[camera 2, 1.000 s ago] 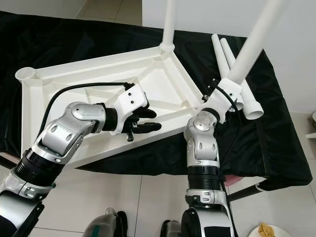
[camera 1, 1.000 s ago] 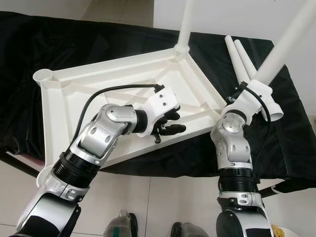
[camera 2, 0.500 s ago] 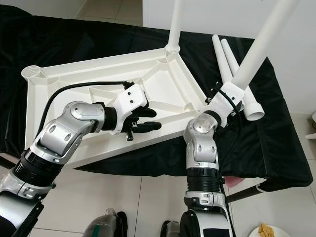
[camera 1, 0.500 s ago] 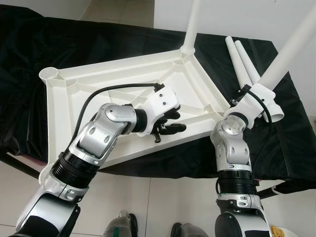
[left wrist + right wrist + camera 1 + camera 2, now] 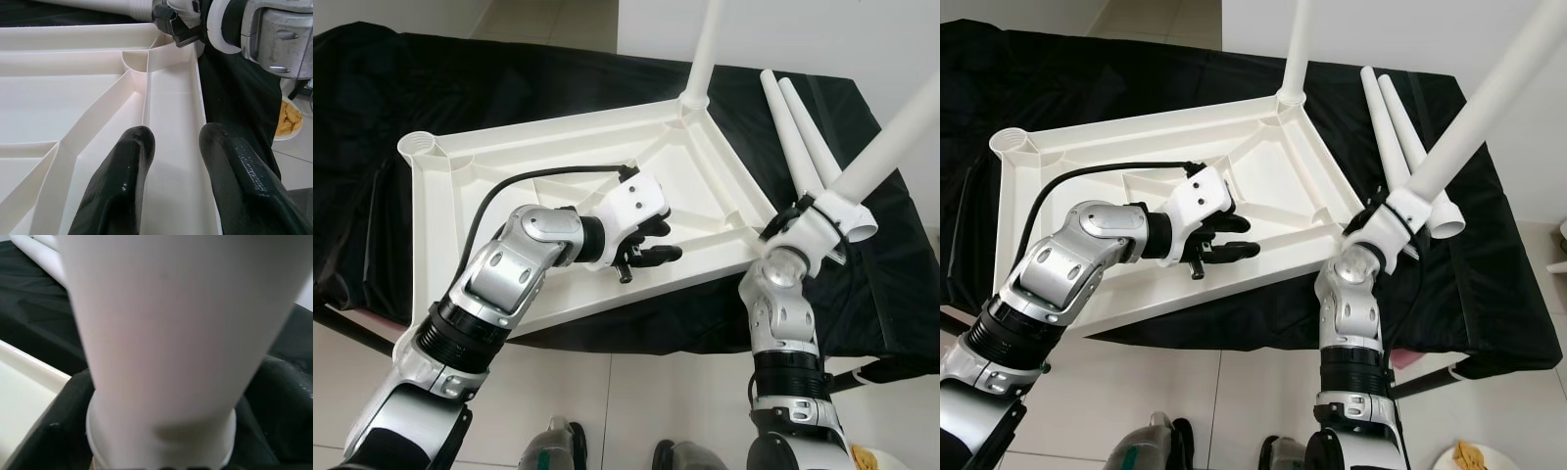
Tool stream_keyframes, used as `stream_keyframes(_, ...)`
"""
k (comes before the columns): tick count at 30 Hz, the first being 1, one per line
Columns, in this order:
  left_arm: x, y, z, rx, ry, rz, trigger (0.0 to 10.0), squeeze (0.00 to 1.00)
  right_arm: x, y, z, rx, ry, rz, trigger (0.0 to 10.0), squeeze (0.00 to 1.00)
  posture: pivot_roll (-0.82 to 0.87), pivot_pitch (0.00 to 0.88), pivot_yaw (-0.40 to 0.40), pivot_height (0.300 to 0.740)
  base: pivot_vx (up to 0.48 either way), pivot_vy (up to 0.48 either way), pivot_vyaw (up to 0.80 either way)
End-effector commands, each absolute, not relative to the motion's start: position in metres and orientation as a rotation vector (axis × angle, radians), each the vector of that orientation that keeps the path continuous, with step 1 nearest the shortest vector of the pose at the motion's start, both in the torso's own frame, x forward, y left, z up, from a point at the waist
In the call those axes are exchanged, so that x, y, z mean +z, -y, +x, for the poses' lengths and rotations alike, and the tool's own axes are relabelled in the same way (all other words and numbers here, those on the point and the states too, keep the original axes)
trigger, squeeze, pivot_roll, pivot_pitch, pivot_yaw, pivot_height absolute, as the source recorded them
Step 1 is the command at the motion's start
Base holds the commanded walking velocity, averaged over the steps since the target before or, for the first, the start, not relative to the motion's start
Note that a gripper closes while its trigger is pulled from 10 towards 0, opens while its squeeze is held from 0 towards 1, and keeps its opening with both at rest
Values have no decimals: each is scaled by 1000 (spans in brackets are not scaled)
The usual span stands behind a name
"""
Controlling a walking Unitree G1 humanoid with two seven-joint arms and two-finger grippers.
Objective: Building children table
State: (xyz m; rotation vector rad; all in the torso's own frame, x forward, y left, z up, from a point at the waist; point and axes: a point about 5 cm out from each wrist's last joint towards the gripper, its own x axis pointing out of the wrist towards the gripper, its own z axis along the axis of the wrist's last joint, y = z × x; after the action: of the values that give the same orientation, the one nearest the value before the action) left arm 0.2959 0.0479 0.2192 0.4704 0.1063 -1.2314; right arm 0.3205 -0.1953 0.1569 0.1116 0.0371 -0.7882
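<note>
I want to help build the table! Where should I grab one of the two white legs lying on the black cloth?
Grab a spare leg around its middle, coming down from above. It lies flat on the black cloth right beside its twin, so the top is easiest to reach. It is a round tube, so I'd squeeze across it, clear of the right pincer and the leg it holds.

Work surface: table draped in a black cloth (image 5: 450,108), creased, hanging over the near edge
Wall: plain white wall (image 5: 822,34) behind the far side of the cloth
Floor: pale glossy tiles (image 5: 1234,401) with thin grout lines, below the cloth's near edge; beige tiles (image 5: 548,20) beyond its far edge
Light: even, bright, soft reflections on the tiles
</note>
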Motion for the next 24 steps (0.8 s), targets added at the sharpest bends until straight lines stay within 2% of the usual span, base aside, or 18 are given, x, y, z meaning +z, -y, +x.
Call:
stream_keyframes(1,218,-47,295,-1228,-106,472,10000,0,137,207,314,-833,-127,113,10000,1000,19,123,9,740,0,0,0)
stream_keyframes(6,218,-47,294,-1231,-104,471,10000,0,143,209,319,-792,-90,118,10000,1000,17,119,9,740,0,0,0)
stream_keyframes(7,218,-46,294,-1233,-104,471,10000,0,147,210,322,-762,-73,124,10000,0,17,119,9,740,0,0,0)
stream_keyframes(9,217,-45,294,-1236,-103,471,10000,0,153,212,327,-676,-36,112,10000,0,12,114,9,740,0,0,0)
stream_keyframes(15,217,-45,294,-1237,-103,472,10000,0,157,213,330,-609,-11,94,10000,0,12,114,9,740,0,0,0)
stream_keyframes(16,217,-45,294,-1238,-101,473,10000,0,160,213,332,-538,14,73,10000,0,11,113,8,740,0,0,0)
stream_keyframes(24,218,-45,294,-1236,-101,474,10000,0,159,211,333,-358,32,69,10000,0,10,118,10,740,0,0,0)
